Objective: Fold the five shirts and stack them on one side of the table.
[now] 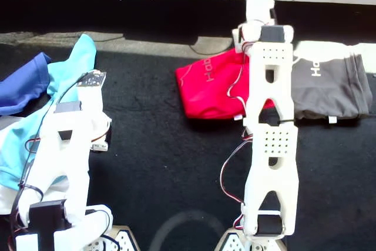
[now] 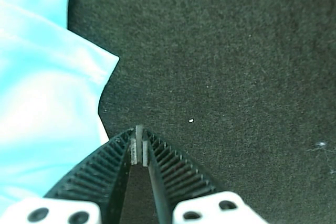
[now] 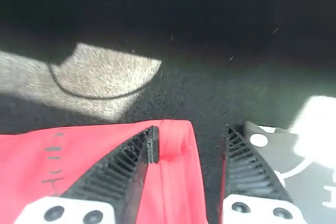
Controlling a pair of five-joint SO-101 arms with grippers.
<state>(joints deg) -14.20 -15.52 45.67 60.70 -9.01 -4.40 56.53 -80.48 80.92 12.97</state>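
Left gripper (image 2: 139, 148): ribbed black fingers pressed together at the tips, nothing caught between them. Tips hang over bare black table cover (image 2: 236, 77). The light blue shirt (image 2: 42, 103) lies just beside one finger, on its outer side. The cloth's edge runs on past the tips on that side, apart from them. A pale speck (image 2: 190, 120) sits on the cover a little ahead of the tips.

Right gripper (image 3: 191, 142): jaws part open, holding nothing. One finger stands over the red shirt (image 3: 79, 161), close to its folded corner, and the shirt's edge reaches into the gap between the jaws. The grey shirt (image 3: 278, 153) lies on the outer side of the other finger, just beside it. Inside the gap, a narrow strip of black cover parts red from grey. Cannot tell whether either tip touches cloth. Beyond the tips there is more cover, with a sunlit patch (image 3: 100, 77) on it.

Farther off, from above: the left arm (image 1: 64, 145) stands over the light blue shirt, which is spread loose and unfolded. A dark blue shirt (image 1: 23, 83) is bunched against its far side, touching it. The right arm (image 1: 270, 121) stretches out between the red and grey shirts, both folded, lying side by side. White sunlight glares at the grey one's far edge.
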